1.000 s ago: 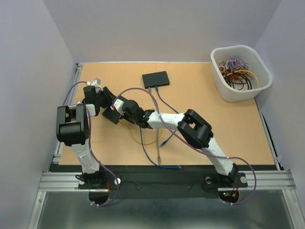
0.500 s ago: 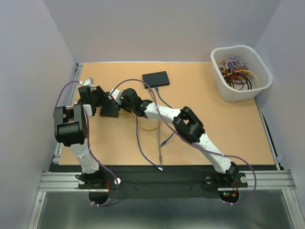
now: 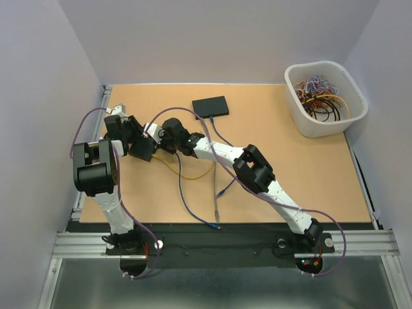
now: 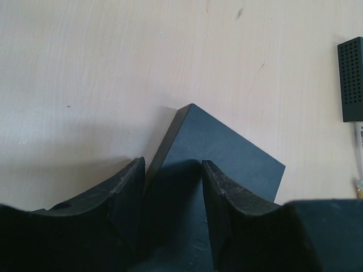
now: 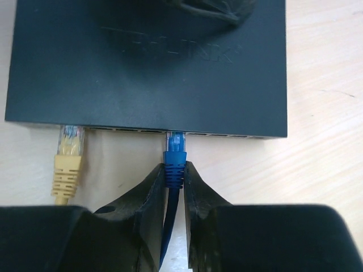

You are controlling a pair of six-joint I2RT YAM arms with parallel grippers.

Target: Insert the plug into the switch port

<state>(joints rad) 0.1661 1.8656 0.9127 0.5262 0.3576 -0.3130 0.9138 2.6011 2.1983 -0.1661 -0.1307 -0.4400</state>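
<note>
Switch point(image 3: 141, 149) farther left, plug point(image 5: 174, 152) at port

White-and-black arms point(image 3: 222, 153), looping purple cables point(image 3: 345, 243), matte black fingers point(image 4: 238, 204), seemingly red and green lights point(image 3: 309, 262) at one base.

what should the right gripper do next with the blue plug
Probably let go of the blue plug, which is already in the switch. The right gripper pinches it in line with a port, its clear tip seemingly inside the opening, and the left gripper grips the switch, which should brace it.
</note>
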